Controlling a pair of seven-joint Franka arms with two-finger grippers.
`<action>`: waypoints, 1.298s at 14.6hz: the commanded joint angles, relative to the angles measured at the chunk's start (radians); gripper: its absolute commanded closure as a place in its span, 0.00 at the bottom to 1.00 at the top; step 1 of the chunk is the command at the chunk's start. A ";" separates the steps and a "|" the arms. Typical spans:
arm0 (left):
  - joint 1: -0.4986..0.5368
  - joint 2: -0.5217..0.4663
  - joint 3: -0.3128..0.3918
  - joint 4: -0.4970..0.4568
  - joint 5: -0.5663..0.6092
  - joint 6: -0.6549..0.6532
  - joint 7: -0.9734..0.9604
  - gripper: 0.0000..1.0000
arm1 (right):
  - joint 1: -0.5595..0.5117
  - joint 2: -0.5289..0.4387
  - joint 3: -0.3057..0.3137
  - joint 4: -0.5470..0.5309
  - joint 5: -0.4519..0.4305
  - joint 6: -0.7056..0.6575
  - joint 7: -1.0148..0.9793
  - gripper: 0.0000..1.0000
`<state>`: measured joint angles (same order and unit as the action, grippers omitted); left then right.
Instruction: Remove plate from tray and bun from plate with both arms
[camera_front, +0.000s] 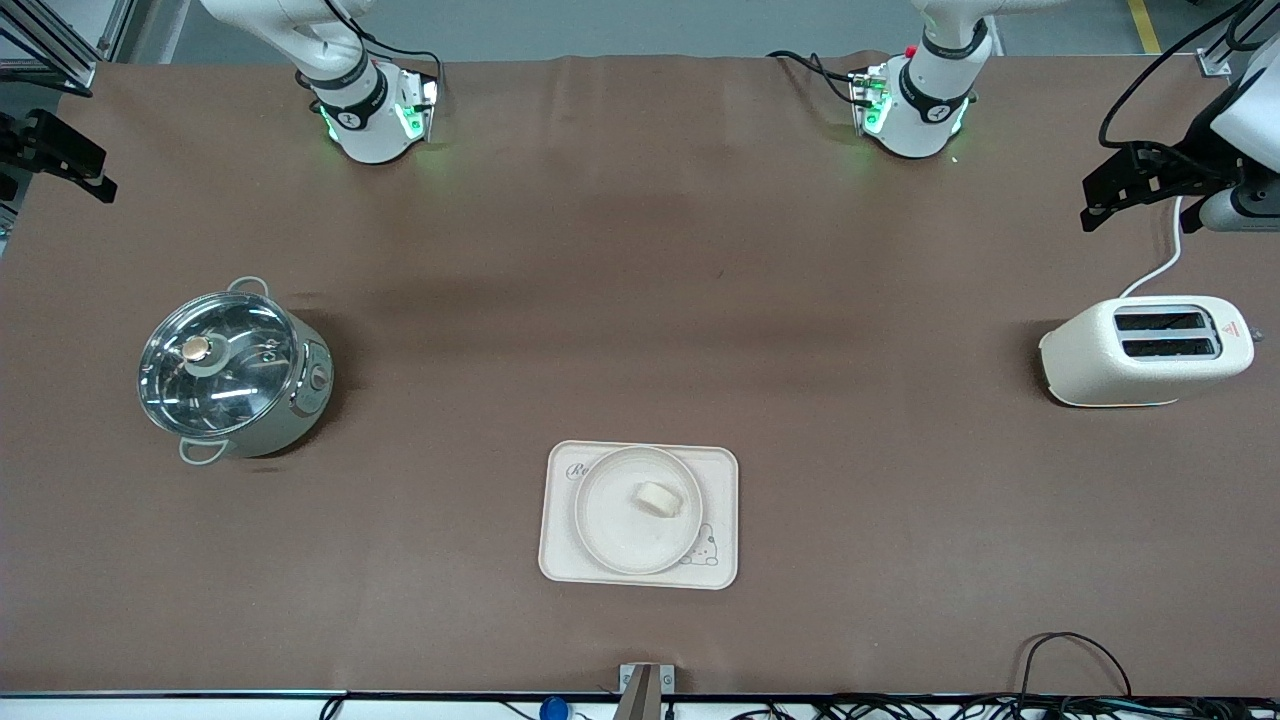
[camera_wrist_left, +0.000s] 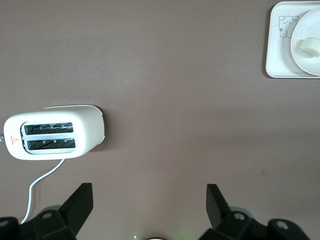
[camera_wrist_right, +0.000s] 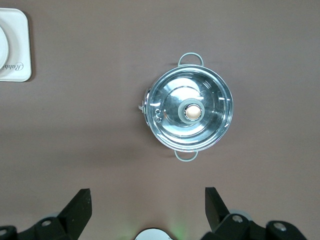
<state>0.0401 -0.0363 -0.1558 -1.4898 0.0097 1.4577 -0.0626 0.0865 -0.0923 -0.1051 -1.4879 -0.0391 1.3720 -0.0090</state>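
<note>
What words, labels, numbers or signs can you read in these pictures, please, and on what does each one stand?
"Rabbit", in script on a corner of the tray; the front view shows only "Re", the plate covering the rest.
Red triangular warning sign on top of the toaster; nothing legible inside it.
Small markings on the pot, on its glass lid and side control panel: too small to read.
Bunny drawing on the tray: a picture, no text.
</note>
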 joint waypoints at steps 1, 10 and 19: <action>0.007 0.007 -0.004 0.022 -0.008 -0.026 0.007 0.00 | -0.002 -0.023 -0.001 -0.028 0.004 0.009 0.010 0.00; 0.001 0.010 -0.004 0.014 -0.004 -0.030 0.000 0.00 | -0.004 -0.018 -0.002 -0.019 0.004 0.012 0.003 0.00; -0.002 0.024 -0.005 0.011 -0.002 -0.030 0.000 0.00 | -0.016 -0.001 -0.005 -0.022 0.011 0.019 0.001 0.00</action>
<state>0.0398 -0.0112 -0.1566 -1.4927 0.0097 1.4447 -0.0626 0.0770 -0.0833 -0.1158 -1.4905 -0.0391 1.3787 -0.0089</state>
